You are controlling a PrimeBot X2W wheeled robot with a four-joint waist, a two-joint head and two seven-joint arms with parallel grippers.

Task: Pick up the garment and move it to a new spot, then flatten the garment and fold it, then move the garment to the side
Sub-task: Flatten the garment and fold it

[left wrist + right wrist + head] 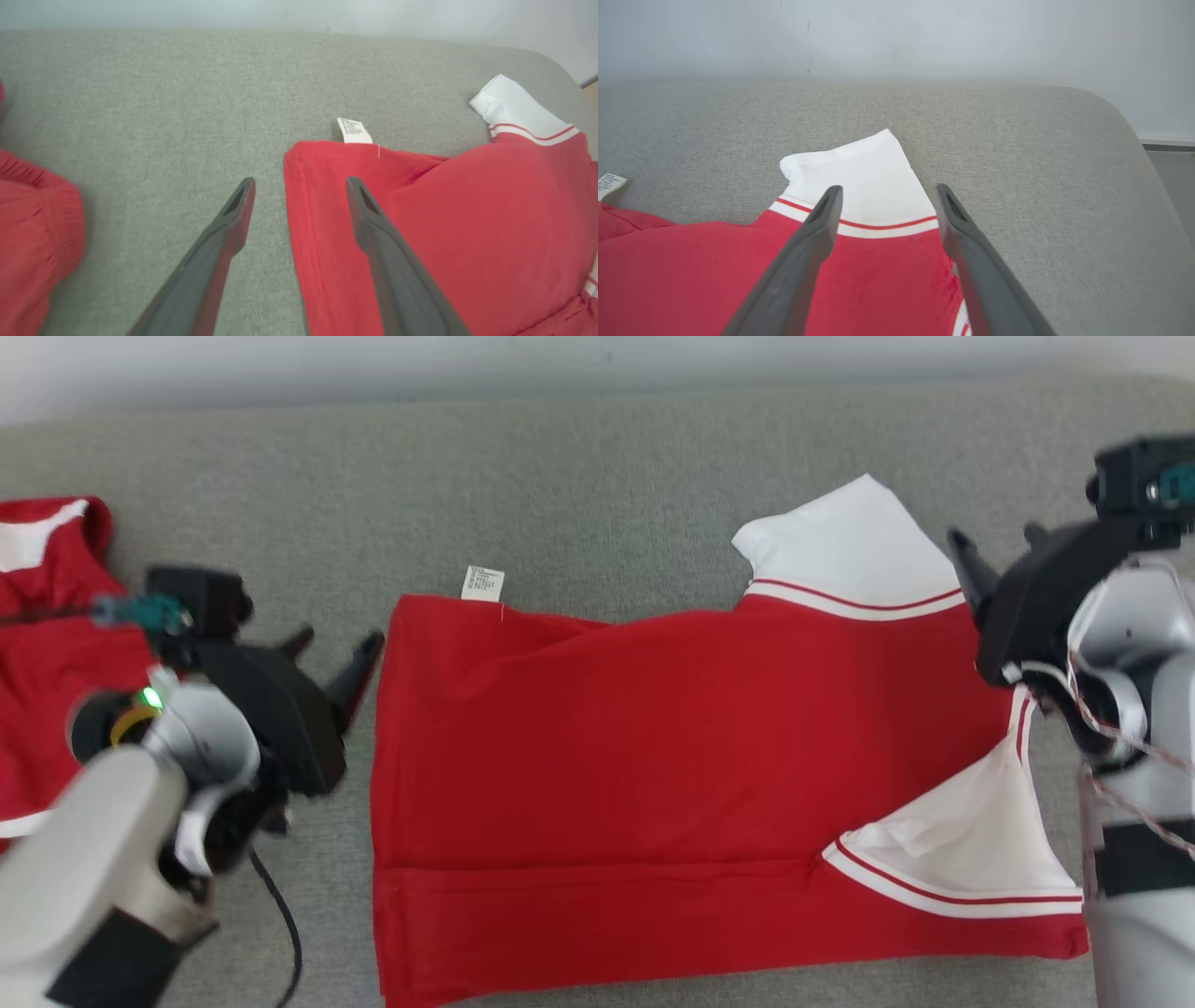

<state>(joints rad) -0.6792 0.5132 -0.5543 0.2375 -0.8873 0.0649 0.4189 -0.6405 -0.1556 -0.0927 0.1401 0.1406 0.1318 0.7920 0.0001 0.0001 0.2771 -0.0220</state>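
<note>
Here we see a red garment (653, 784) lying spread out and mostly flat on a grey fabric surface (579, 476). It sits in the middle of the head view and reaches down to that view's lower edge. It is a red top with white sleeves, each edged in white and red stripes. The upper sleeve (850, 541) points away from the robot at the garment's right end. The lower sleeve (971, 845) is folded in over the red body near the right corner. A small white label (483, 583) sticks out from the far left corner and lies on the grey surface.

The left gripper (300, 184) is at the garment's left edge with its two dark fingers spread wide. In its wrist view we see one finger over bare grey fabric and the other over the red cloth just inside the hem. It holds nothing, and neither finger touches down.

The right gripper (887, 189) is at the garment's right end, fingers likewise spread wide. They stand to either side of the upper sleeve's striped band, with nothing pinched.

Further left, well apart from the garment, lies a second red and white piece of clothing (47, 644), partly hidden by the left arm. A black cable (285, 924) hangs beside that arm. Beyond the surface stands a pale wall (896, 37).
</note>
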